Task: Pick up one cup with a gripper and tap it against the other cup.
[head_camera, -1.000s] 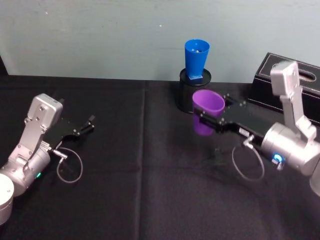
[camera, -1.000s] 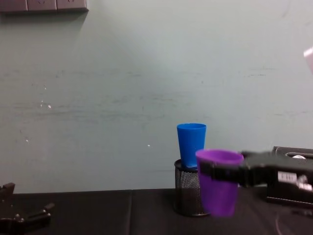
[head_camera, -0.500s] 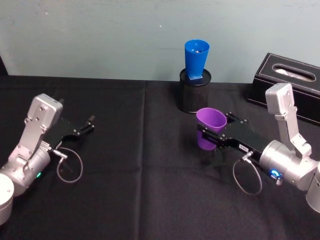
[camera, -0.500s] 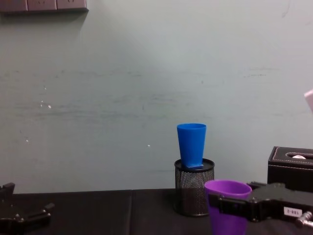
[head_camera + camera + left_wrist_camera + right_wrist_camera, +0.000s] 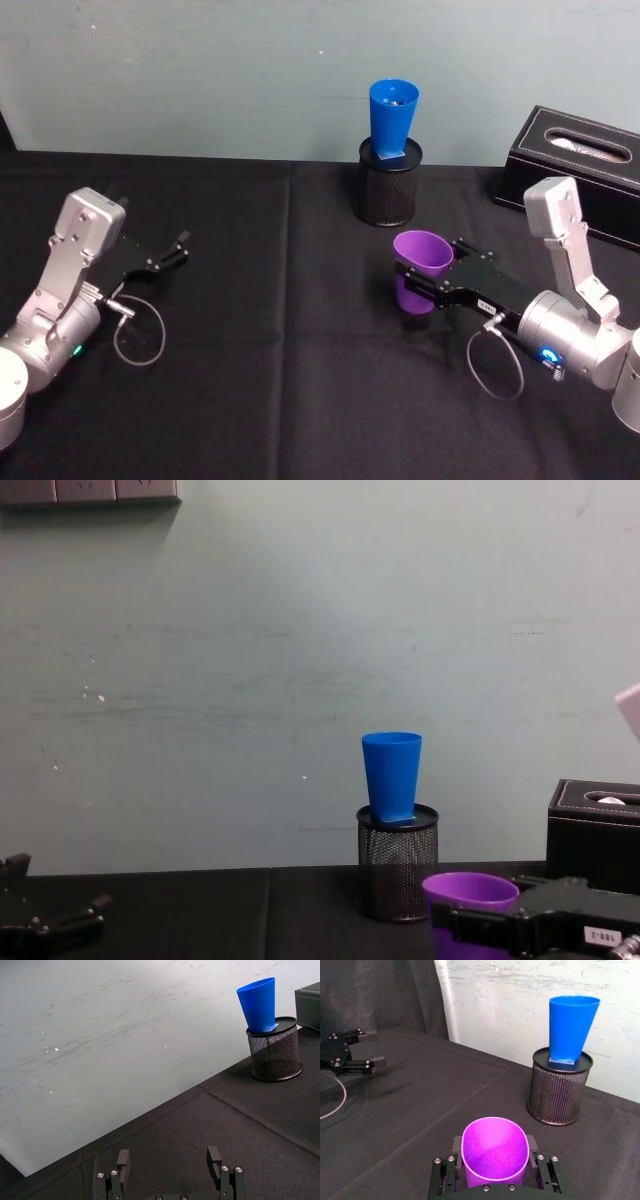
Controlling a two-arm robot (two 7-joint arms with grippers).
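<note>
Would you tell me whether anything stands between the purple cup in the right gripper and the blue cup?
Nothing visible does. The right gripper holds the purple cup low. Only black cloth lies between it and the blue cup, which stands higher, on the mesh pen holder. The left gripper rests open, far left.

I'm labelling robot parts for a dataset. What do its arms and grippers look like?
Both arms are silver. The left gripper and right gripper are black two-fingered claws. A thin cable loops at each wrist; the right gripper carries a white label, its arm a blue light.
</note>
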